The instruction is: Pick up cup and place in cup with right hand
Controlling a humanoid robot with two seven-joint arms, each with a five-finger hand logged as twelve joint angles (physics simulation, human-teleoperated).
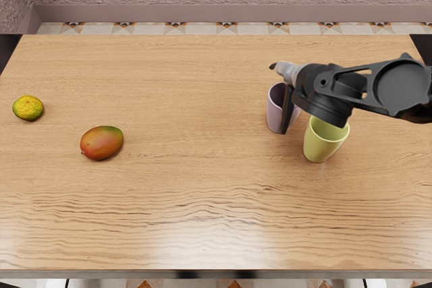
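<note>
My right hand point(290, 85) is over the purple cup point(274, 114), its arm coming in from the right edge. Part of the hand crosses the cup's right side and hides some of its rim; whether it grips the cup cannot be made out. The purple cup looks upright. Just to its right and nearer the front edge stands the yellow-green cup point(320, 149), with its mouth visible and its back rim partly covered by the wrist. A small gap separates the two cups. The left arm is out of view.
On the left part of the wooden table point(189, 220) lie a red-orange mango point(102, 143) and, farther left, a yellow-green citrus fruit point(28, 108). Behind the table's back edge are a tiled floor strip and a wall.
</note>
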